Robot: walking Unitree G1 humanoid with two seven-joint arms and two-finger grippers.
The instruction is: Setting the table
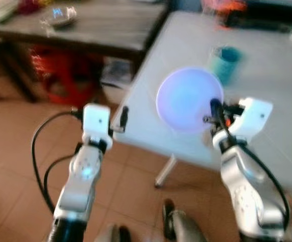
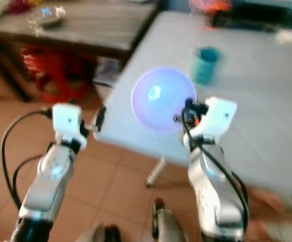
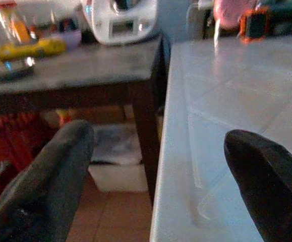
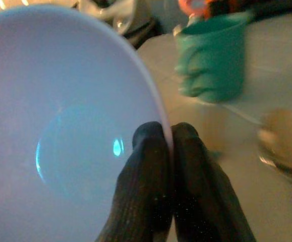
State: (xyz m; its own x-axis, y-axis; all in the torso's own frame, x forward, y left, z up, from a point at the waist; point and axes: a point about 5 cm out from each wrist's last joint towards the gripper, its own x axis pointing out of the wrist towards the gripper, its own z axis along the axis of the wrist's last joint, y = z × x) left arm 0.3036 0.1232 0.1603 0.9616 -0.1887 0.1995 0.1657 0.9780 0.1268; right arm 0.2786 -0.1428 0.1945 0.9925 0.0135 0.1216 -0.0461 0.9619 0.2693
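Setting: terracotta floor tiles (image 1: pixel 14 166) are running under a pale white table (image 1: pixel 267 75); a dark wooden side table (image 1: pixel 110 25) is standing just beside it, with red items underneath and clutter on top, too blurred to name.

Bowl: a pale lilac bowl (image 1: pixel 186 98) is being carried over the near corner of the white table; whether it is touching the surface I cannot tell.

Right gripper: the right gripper (image 4: pixel 168 136) is pinching the bowl's rim, one finger inside the bowl and one outside, pressed tight together on the edge.

Left gripper: the left gripper (image 3: pixel 158 156) is hanging with its fingers (image 3: pixel 55 171) spread wide and nothing between them, near the white table's corner and facing the gap between the two tables.

Cup: a teal cup (image 1: pixel 225 63) is standing upright on the white table, just beyond the bowl.

Other items: something small and tan (image 4: pixel 282 136) is lying on the table near the cup, too blurred to identify; orange and dark objects are sitting at the far end.

Progress: I judge the task to be early to midway; the cup appears placed, while the bowl is not yet released.

Left to do: setting the bowl down near the cup, letting go, then fetching whatever else the setting needs.
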